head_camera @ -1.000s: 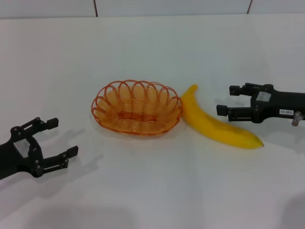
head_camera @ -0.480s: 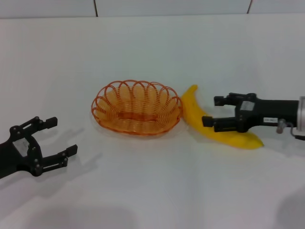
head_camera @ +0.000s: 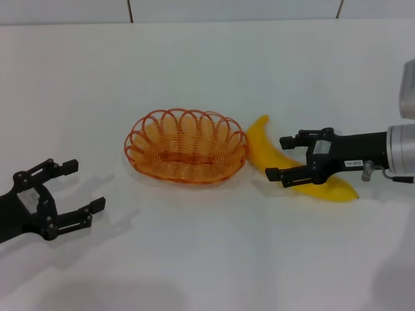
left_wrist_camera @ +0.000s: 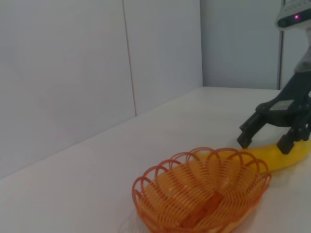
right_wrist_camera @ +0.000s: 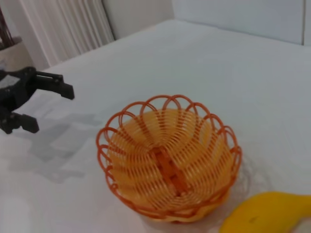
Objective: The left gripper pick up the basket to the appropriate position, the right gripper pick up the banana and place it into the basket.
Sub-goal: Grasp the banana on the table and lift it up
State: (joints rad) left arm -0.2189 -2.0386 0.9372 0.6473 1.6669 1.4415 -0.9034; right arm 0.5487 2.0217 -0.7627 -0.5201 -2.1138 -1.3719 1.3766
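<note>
The orange wire basket (head_camera: 187,146) sits upright on the white table, a little left of centre. The yellow banana (head_camera: 260,144) lies just to its right, one end near the basket rim. My right gripper (head_camera: 277,157) is open, with one finger on each side of the banana's middle. My left gripper (head_camera: 84,186) is open and empty at the front left, well apart from the basket. The left wrist view shows the basket (left_wrist_camera: 201,199), the banana (left_wrist_camera: 286,156) and the right gripper (left_wrist_camera: 264,144) over it. The right wrist view shows the basket (right_wrist_camera: 167,155), a banana end (right_wrist_camera: 267,213) and the left gripper (right_wrist_camera: 48,110).
The white table (head_camera: 207,65) stretches bare around the basket, up to a tiled wall edge (head_camera: 130,10) at the back. The right arm's white segment (head_camera: 405,146) lies at the right edge.
My right gripper has moved left along the banana, from beside its right half to straddling its middle. The left gripper, basket and banana have not moved.
</note>
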